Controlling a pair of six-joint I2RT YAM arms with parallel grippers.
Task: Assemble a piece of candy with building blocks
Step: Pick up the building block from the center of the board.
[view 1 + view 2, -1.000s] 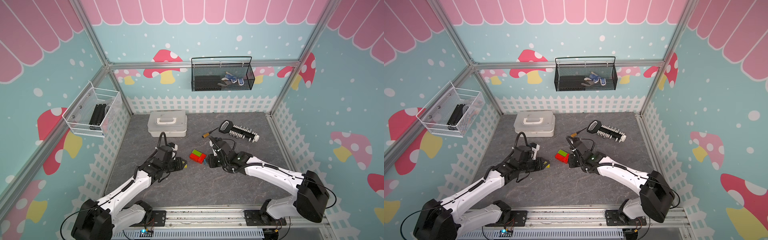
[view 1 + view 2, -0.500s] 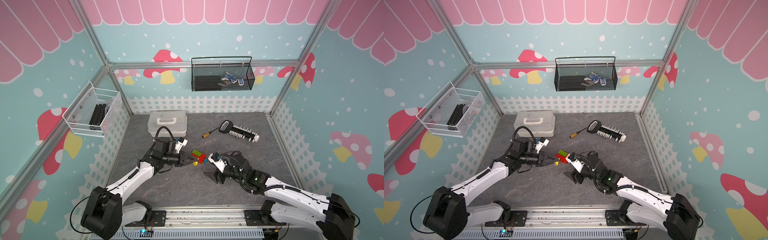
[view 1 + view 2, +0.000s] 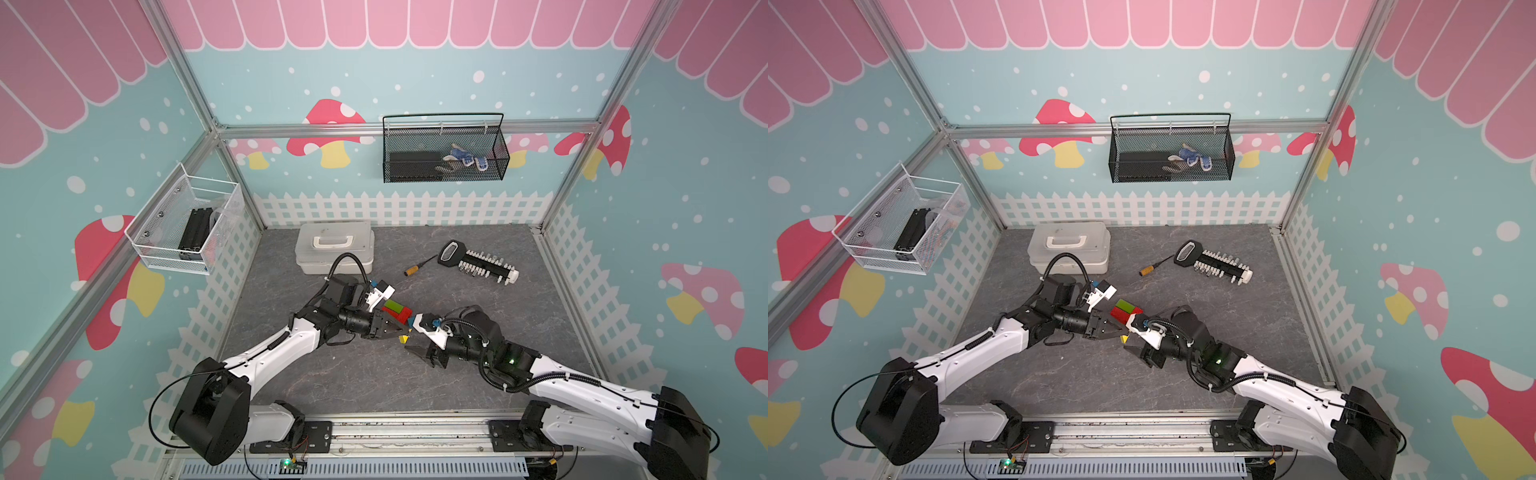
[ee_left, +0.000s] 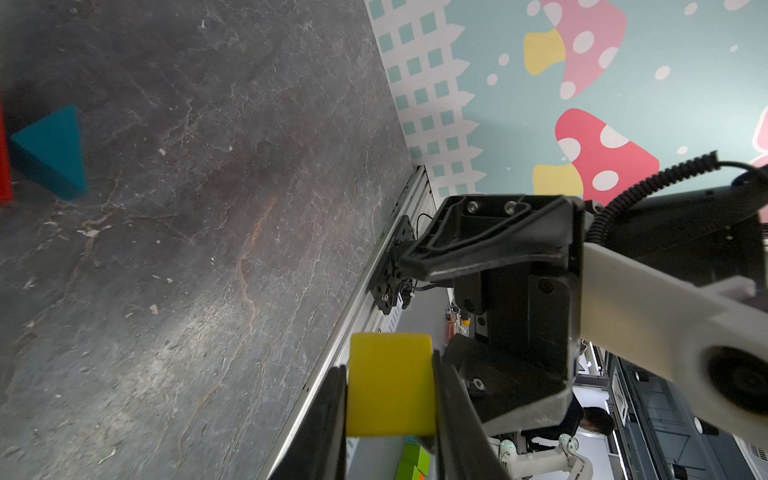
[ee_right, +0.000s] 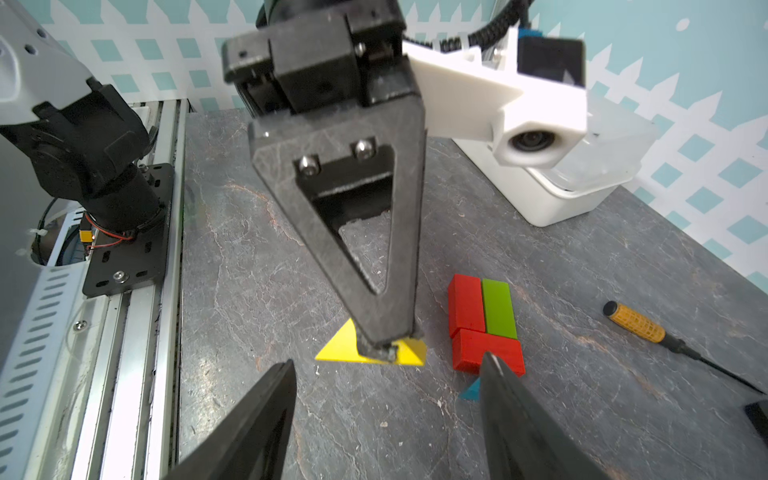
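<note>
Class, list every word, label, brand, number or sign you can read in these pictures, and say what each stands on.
None can be read.
The blocks, white box and bit rack show no print.
A small red tag by the rail may carry print, but it is too small to read.

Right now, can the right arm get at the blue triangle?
Probably yes. The right gripper is open and empty, and the blue triangle lies uncovered right by it, beside a red bar. The left gripper, holding the yellow triangle, is close but not over it.
</note>
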